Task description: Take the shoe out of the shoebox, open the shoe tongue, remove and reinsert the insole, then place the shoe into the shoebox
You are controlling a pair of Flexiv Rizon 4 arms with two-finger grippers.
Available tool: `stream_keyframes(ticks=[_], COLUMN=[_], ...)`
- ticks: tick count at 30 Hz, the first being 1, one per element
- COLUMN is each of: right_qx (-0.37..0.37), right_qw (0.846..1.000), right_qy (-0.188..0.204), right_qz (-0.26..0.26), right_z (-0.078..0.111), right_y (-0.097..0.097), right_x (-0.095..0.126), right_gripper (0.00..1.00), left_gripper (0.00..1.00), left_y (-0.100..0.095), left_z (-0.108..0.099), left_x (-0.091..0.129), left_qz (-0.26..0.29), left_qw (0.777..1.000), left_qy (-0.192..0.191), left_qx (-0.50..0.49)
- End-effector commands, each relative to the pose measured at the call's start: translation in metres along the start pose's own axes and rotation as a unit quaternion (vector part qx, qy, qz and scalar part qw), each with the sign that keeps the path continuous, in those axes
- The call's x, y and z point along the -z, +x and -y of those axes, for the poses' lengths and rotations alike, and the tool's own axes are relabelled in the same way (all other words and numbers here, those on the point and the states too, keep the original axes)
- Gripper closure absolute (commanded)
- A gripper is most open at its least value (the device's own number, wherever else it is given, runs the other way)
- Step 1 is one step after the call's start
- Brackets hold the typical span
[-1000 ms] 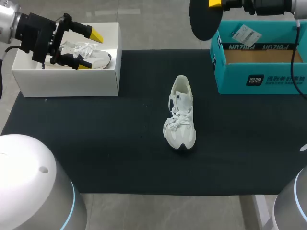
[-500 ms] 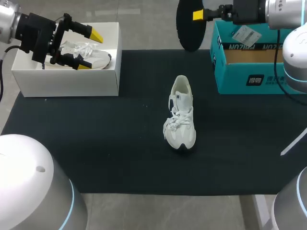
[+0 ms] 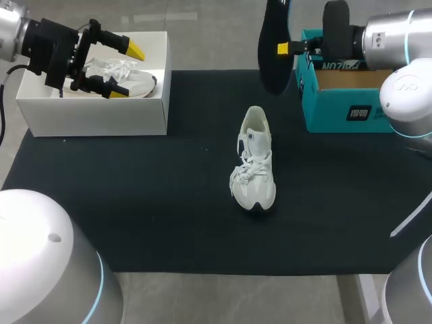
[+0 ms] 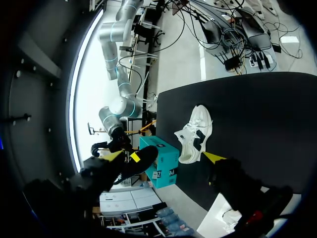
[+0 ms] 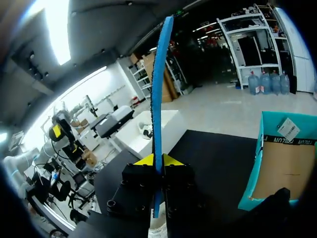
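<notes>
A white shoe (image 3: 255, 162) lies on the black mat (image 3: 135, 202), toe toward me, also seen ahead of the left gripper (image 4: 194, 134). My right gripper (image 3: 283, 48) hangs above the mat's far edge, shut on a dark insole (image 3: 273, 47) held upright; its blue edge (image 5: 158, 89) rises from between the yellow tips of the right gripper (image 5: 157, 159). Just to its right stands the teal shoebox (image 3: 364, 88), open and showing a bare cardboard floor (image 5: 282, 163). My left gripper (image 3: 115, 67) is open above a white box (image 3: 94, 115).
The white box at the far left holds a second white shoe (image 3: 128, 75) under the left gripper's fingers. The teal shoebox (image 4: 161, 161) sits at the far right corner of the mat. Open mat lies around and in front of the middle shoe.
My right arm has swung the insole left and lower and turned it, so it now stands with its broad dark face toward me beside the teal shoebox. The left arm and shoe have not moved.
</notes>
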State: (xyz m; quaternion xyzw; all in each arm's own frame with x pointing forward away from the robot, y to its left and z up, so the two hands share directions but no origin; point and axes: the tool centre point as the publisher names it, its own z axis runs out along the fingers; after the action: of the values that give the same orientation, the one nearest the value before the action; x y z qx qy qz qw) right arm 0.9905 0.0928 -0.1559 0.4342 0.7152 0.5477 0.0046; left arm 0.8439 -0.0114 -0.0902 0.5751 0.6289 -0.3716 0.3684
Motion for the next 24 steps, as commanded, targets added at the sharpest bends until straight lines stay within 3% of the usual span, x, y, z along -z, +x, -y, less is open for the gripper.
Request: stream_keyframes(ticks=[1,9,14,20,24], right_qx=[0.010,-0.004,-0.003,-0.007,-0.008], right_qw=[1.000,1.000,1.000,0.997,0.996], right_qy=[-0.005,-0.022,-0.030,-0.048,-0.039], right_qz=[0.002,-0.006,-0.007,-0.055,-0.074], right_z=[0.019,0.052,0.055,0.057,0.061], right_y=[-0.023,-0.052,-0.058,-0.063,-0.062], right_x=[-0.034,-0.050,-0.053,-0.057,-0.061], right_gripper=[1.00,1.00,1.00,1.00,1.00], left_gripper=[0.00,0.00,0.00,0.00,0.00], left_y=[-0.001,-0.001,-0.001,-0.001,-0.001], left_z=[-0.001,-0.001,-0.001,-0.001,-0.001], left_x=[0.001,0.001,0.001,0.001,0.001], left_qz=[-0.003,-0.003,-0.003,-0.003,-0.003], left_qw=[1.000,1.000,1.000,1.000,1.000], left_qy=[0.001,0.001,0.001,0.001,0.001], left_qx=[0.000,0.000,0.000,0.000,0.000])
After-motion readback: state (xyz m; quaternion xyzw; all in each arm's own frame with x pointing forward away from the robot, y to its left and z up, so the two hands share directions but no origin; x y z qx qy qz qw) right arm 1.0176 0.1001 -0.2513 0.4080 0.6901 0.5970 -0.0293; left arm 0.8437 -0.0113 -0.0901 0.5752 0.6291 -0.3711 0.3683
